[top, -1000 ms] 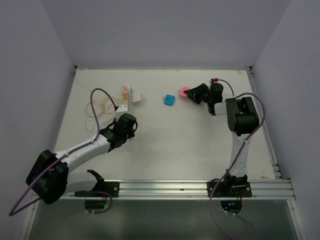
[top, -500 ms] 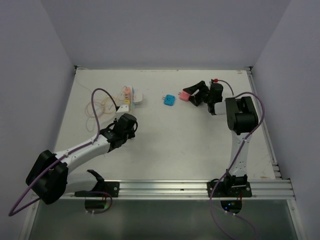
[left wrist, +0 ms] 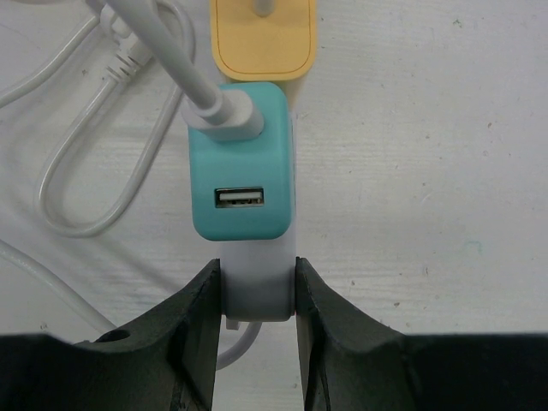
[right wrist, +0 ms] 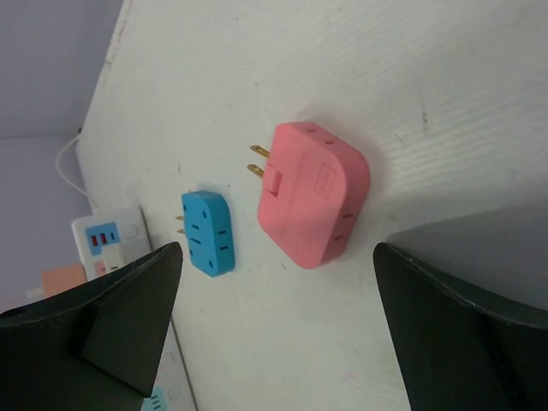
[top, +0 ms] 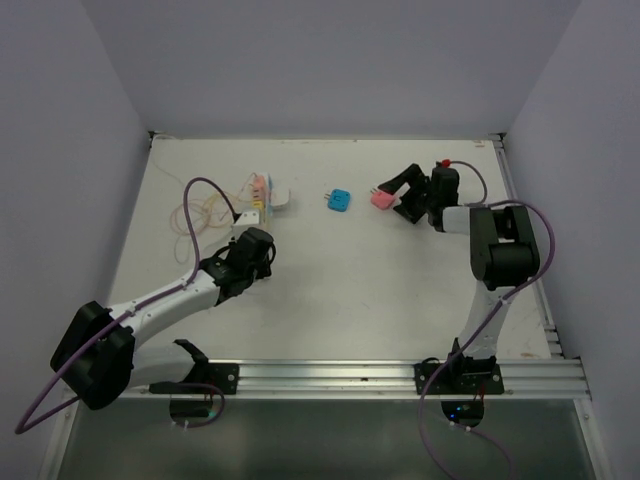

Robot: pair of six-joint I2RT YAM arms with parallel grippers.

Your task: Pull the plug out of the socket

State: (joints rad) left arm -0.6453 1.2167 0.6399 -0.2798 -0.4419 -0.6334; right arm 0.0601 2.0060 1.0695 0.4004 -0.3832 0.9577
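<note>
Right pincer stands spread, the pink plug lying loose on the bench toward the far right corner. A second ago it gripped that plug, so this one looks pulled and set down. Its arm reaches low toward the far edge. Left pincer pinches the socket's near end, left of the bench's middle, arm stretched forward.

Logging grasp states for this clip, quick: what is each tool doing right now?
Left tool: closed on the end of the socket.
Right tool: open, empty; pink plug lies between its fingers.
</note>
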